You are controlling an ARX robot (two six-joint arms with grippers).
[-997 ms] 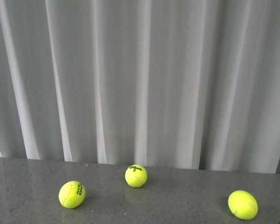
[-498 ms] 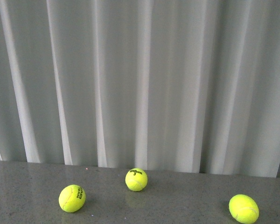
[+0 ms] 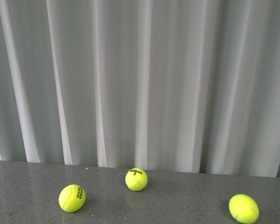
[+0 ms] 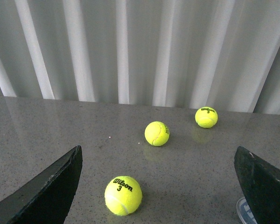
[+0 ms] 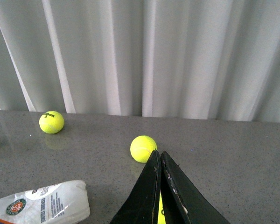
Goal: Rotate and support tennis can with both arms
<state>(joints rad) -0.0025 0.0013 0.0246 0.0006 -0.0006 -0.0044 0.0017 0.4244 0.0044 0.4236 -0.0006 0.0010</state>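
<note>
My left gripper (image 4: 157,156) hovers low, fingers spread wide, empty. My right gripper (image 5: 158,156) is pinched closed on nothing — the tennis can (image 5: 42,203) lies beside it, apart.

The left gripper (image 4: 157,150) ended in two flat, matte-black fingers (image 4: 53,189), wedge-shaped, with pale, slightly worn edges. The right gripper (image 5: 158,153) carried two flat black fingers (image 5: 140,198) that tapered to narrow tips; whitish scuffs speckled their inner edges.
</note>
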